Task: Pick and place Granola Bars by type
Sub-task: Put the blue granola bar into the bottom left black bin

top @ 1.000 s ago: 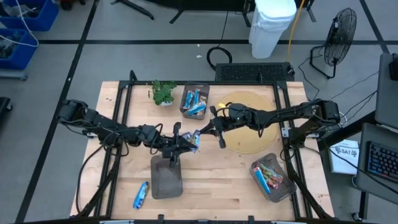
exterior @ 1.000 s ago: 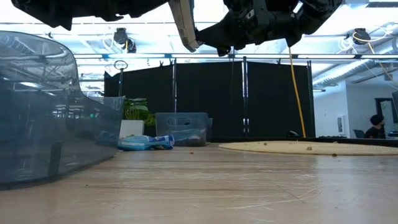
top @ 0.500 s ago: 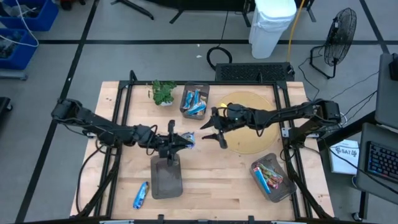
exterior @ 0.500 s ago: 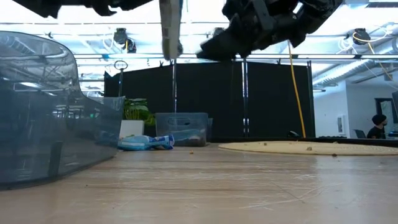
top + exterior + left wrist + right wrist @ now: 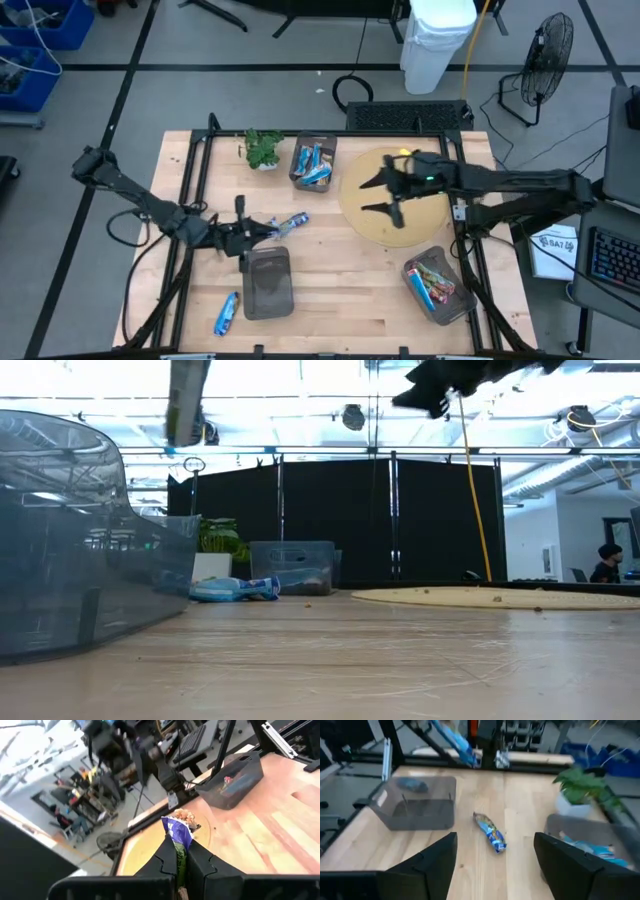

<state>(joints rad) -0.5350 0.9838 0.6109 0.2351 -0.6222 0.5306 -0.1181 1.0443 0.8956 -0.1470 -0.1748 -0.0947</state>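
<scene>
two dark fingers of the left gripper [image 5: 179, 862] are pinched on a bar [image 5: 177, 831] with a purple-blue crinkled wrapper, its end standing up just above the fingertips. in the high view that gripper [image 5: 247, 233] hangs above the near-left part of the table, just beside the empty grey bin [image 5: 266, 283]. the right gripper [image 5: 390, 195] sits over the round tan mat [image 5: 372, 220], its fingers [image 5: 426, 864] spread wide with nothing between them.

one blue bar [image 5: 291, 224] lies loose on the bare wood between the two grippers, and another blue one [image 5: 227, 312] lies near the front edge, left of the empty bin. the far bin [image 5: 313, 163], beside the small plant [image 5: 262, 147], holds blue bars; the bin at the near right [image 5: 438, 284] holds reddish and mixed wrappers.

these bars look light and fairly stiff in the body, but the foil is slick and the sealed ends are thin and floppy — a grip on an end flap, as the left seems to have, could let the bar swing or slip. for the loose blue bar, i judge the better hold is across its short width at the middle, fingers closing on the filled part rather than the crimped ends. squeezing hard risks crumbling the contents — a modest pinch should do.
</scene>
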